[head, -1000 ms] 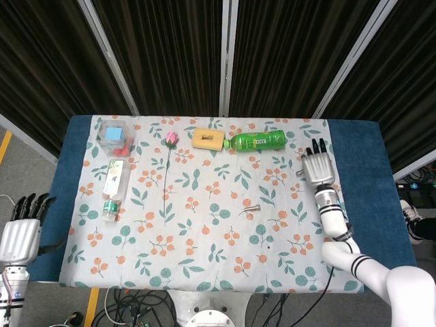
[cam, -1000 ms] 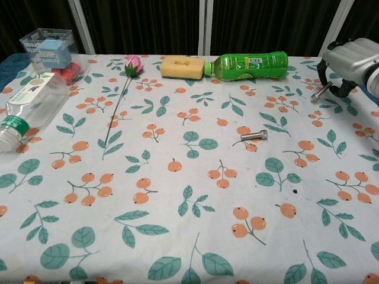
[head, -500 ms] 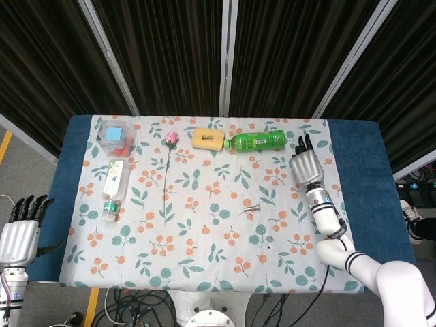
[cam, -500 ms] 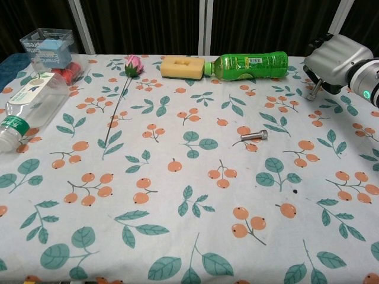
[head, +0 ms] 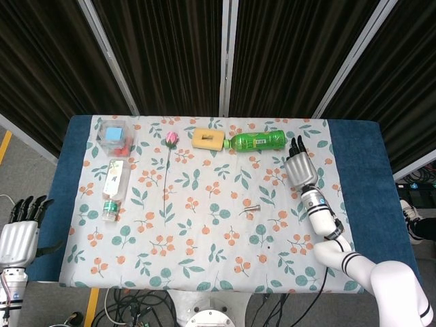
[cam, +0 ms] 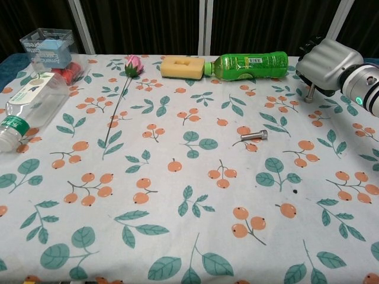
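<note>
My right hand is holding a metal bolt, just right of the green bottle lying at the bench's far edge. I'd approach low, wrapping its middle.

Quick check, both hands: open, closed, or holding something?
Left hand: open, holding nothing, off the table's left edge.
Right hand: holding a metal bolt, just right of the green bottle.

The green bottle lies on its side at the far edge of the surface, cap touching a yellow sponge.
</note>
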`<state>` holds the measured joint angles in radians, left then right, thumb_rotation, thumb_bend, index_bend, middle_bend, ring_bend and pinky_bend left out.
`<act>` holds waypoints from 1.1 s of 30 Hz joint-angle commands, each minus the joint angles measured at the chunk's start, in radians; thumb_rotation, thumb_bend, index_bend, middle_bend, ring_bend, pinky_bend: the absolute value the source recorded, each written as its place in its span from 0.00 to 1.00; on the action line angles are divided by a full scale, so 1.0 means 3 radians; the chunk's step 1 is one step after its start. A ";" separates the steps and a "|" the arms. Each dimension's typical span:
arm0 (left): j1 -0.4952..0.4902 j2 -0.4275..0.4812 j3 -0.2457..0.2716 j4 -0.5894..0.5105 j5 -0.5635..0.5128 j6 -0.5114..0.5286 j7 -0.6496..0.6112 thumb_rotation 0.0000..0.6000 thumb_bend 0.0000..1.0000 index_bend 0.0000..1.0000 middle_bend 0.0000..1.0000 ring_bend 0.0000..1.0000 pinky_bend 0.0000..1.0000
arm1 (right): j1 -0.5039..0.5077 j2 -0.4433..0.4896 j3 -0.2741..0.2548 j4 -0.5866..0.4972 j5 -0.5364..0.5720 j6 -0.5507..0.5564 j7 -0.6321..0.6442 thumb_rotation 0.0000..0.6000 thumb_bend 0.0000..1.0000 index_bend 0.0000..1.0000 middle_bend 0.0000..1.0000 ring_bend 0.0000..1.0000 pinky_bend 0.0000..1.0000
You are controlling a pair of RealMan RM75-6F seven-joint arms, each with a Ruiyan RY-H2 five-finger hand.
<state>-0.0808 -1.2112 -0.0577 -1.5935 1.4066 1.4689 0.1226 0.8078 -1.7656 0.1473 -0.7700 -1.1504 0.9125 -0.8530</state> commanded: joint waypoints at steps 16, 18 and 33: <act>0.0008 -0.0007 -0.0008 0.0008 -0.0011 0.0001 -0.0014 1.00 0.00 0.15 0.08 0.00 0.00 | -0.0030 0.0034 0.0035 -0.0096 0.0031 0.0001 -0.0085 1.00 0.38 0.43 0.26 0.02 0.00; 0.0009 -0.0007 -0.0008 0.0009 -0.0010 0.0003 -0.0014 1.00 0.00 0.15 0.08 0.00 0.00 | -0.0035 0.0036 0.0035 -0.0102 0.0034 0.0001 -0.0091 1.00 0.37 0.43 0.26 0.02 0.00; -0.0006 0.0009 -0.0026 0.0003 0.0012 0.0009 -0.0008 1.00 0.00 0.15 0.08 0.00 0.00 | -0.0222 0.0403 0.0189 -0.0811 -0.0007 0.0435 0.0208 1.00 0.18 0.40 0.26 0.01 0.00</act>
<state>-0.0827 -1.2085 -0.0655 -1.5928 1.4102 1.4713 0.1201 0.7596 -1.6871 0.1855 -0.9410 -1.1419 0.9991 -0.8305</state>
